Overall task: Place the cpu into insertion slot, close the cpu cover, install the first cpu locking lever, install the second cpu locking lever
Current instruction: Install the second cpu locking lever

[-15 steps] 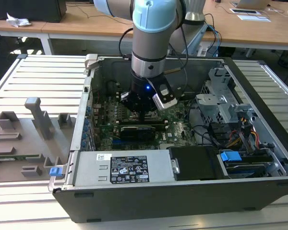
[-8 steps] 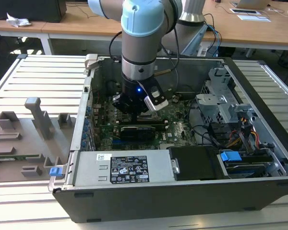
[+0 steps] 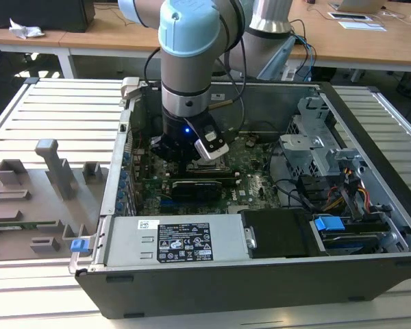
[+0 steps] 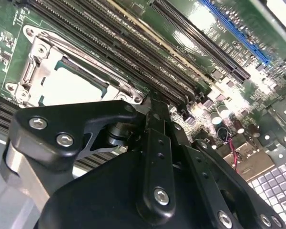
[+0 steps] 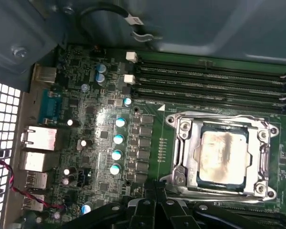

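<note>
While the arm [image 3: 192, 48] is reaching down into the open case [image 3: 260, 274] on the slatted bench [image 3: 48, 103], the work is looking well along; going from the exterior view's left, a grey fixture tray [image 3: 34, 199] is lying outside the case, then the claw [image 3: 192, 154] is hanging low over the motherboard [image 3: 260, 185], and the drive cage [image 3: 322, 147] is standing at the exterior view's right.

In the first wrist view the cpu [image 5: 221, 157] is already sitting in its socket, its silvery top showing through the window of the cover [image 5: 221, 121], which is lying flat over it; the claw's fingers [image 5: 155, 200] are pressing together at the socket's edge, pinching nothing that I can make out.

In the second wrist view the shut fingertips [image 4: 155, 107] are touching down just beside the cover's corner [image 4: 128, 98], between socket and memory slots [image 4: 133, 52]; the step in hand is, I judge, a locking lever, though whether either lever is already latched I cannot tell.

Doing it well is meaning a steady push along the lever's arc, keeping the tips on the thin wire and off the cover and slots; slipping sideways is risking scraping the board.
</note>
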Robot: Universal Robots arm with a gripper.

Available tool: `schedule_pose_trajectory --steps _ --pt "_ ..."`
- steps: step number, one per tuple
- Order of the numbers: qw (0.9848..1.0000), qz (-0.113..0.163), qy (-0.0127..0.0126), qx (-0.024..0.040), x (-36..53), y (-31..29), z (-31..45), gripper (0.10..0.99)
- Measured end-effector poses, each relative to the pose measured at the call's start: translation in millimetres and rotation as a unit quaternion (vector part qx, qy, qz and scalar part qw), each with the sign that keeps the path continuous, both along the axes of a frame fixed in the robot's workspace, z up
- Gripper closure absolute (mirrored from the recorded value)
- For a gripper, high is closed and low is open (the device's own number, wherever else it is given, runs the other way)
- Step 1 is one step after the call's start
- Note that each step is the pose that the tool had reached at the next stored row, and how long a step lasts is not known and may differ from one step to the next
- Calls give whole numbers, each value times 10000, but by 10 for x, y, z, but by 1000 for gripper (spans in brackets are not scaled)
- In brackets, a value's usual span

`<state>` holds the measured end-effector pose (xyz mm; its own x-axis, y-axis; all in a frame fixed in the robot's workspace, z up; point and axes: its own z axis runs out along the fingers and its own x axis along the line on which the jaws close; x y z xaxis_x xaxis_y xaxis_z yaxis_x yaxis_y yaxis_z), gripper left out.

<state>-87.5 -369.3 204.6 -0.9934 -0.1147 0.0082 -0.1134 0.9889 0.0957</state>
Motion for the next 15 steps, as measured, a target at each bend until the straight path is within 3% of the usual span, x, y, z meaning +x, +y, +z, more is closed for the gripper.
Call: schedule_pose_trajectory --steps 10,12,15 --pt "9999 83 -2 151 8 64 -51 976" --pt "9998 92 -4 154 8 65 -45 976" --pt "9999 94 -5 136 11 76 107 976"
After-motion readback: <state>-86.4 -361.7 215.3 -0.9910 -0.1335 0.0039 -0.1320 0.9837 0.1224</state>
